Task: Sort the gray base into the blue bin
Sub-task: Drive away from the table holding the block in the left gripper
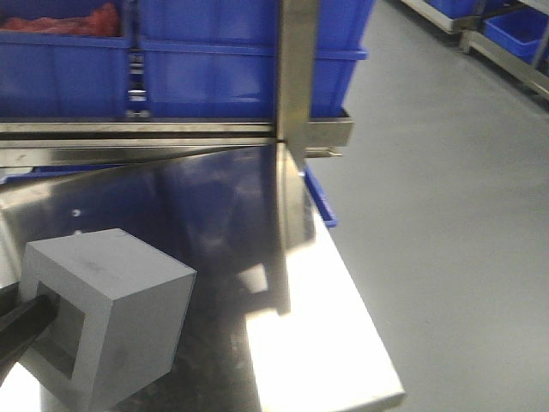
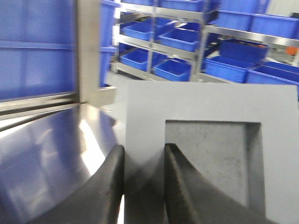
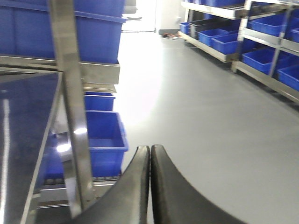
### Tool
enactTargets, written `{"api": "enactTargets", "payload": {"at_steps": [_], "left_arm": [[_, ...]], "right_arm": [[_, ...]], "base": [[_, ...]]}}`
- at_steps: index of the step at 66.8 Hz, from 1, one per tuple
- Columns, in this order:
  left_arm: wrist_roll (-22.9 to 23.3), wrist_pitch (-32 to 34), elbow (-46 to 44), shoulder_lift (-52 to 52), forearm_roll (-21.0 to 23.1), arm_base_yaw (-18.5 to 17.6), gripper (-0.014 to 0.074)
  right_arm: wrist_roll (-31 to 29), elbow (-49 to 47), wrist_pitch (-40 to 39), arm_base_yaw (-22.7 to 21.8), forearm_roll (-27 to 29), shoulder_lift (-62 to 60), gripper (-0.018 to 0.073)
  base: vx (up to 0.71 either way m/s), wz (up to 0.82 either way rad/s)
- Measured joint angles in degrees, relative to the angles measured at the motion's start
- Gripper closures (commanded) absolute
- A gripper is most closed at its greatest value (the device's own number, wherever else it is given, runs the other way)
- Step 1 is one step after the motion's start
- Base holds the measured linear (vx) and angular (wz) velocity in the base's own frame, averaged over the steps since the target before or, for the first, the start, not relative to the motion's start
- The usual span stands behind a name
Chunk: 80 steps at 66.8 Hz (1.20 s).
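The jaws of the left gripper [image 2: 144, 151] stand narrow, pinching one wall of the gray base [image 1: 111, 318]. In the left wrist view one dark finger lies on the outer face and the other reaches into the square recess [image 2: 212, 163]. The jaws of the right gripper [image 3: 150, 148] are pressed together on nothing and hang out over the floor [image 3: 210, 116], past the edge of the tabletop [image 1: 326, 343]. In the front view the base sits at about eight o'clock, above the near left corner of the polished tabletop. Its underside is already raised clear of the steel. At twelve o'clock, behind a steel rail and beside an upright steel post [image 1: 298, 69], stands the blue bin [image 1: 249, 77], well apart from the block. Other blue crates [image 3: 100, 135] show beneath the tabletop at nine o'clock in the right wrist view, so which crate is meant is a judgement. The step in hand looks like the carry, with the grasp made and the drop not yet done. The next move calls for lifting the block clear of the rail, steering it toward twelve o'clock wide of the post, and parting the jaws only once it is over the bin's mouth. A grip on one thin wall may let the block swing.
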<state>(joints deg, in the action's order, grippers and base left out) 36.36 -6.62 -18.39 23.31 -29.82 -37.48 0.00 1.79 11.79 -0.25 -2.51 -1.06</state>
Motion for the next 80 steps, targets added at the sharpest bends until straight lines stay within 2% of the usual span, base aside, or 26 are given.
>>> {"api": "enactTargets", "payload": {"at_steps": [45, 80], "left_arm": [[0.00, 0.00, 0.00, 0.00, 0.00, 0.00, 0.0603], [0.00, 0.00, 0.00, 0.00, 0.00, 0.00, 0.0603]], "right_arm": [[0.00, 0.00, 0.00, 0.00, 0.00, 0.00, 0.0564], [0.00, 0.00, 0.00, 0.00, 0.00, 0.00, 0.0564]], "base": [[-0.03, -0.33], [-0.04, -0.77]]}}
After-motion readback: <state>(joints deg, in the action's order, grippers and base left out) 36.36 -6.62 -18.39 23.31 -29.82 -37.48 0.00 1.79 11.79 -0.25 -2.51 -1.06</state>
